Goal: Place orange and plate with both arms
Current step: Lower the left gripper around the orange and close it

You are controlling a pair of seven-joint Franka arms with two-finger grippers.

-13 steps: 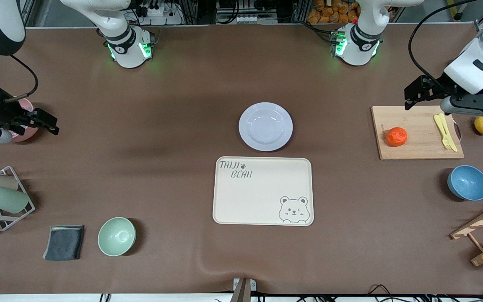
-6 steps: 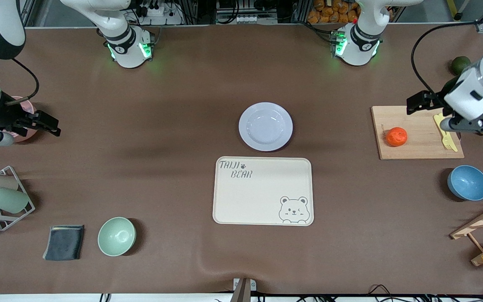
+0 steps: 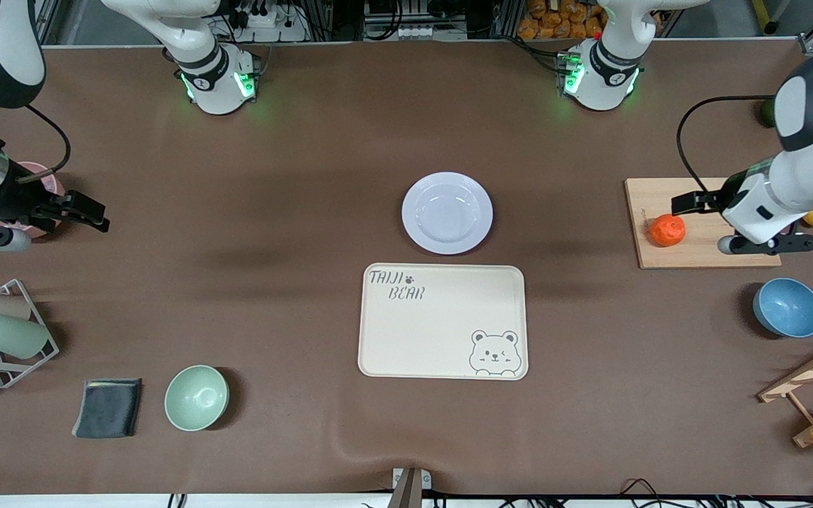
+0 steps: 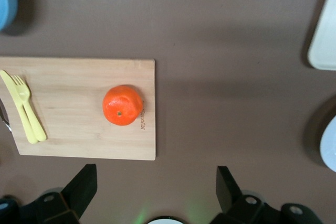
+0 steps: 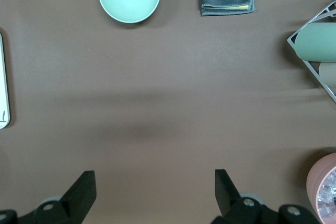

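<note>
Brown table (image 3: 293,212), orange (image 3: 667,230) (on board (image 3: 696,257))

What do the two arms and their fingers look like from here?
Both arms are glossy white with dark joint bands, and their bases are ringed in glowing green. Each wrist carries a black block with a looping black cable. The left gripper and the right gripper have matte black wedge-shaped fingers.
</note>
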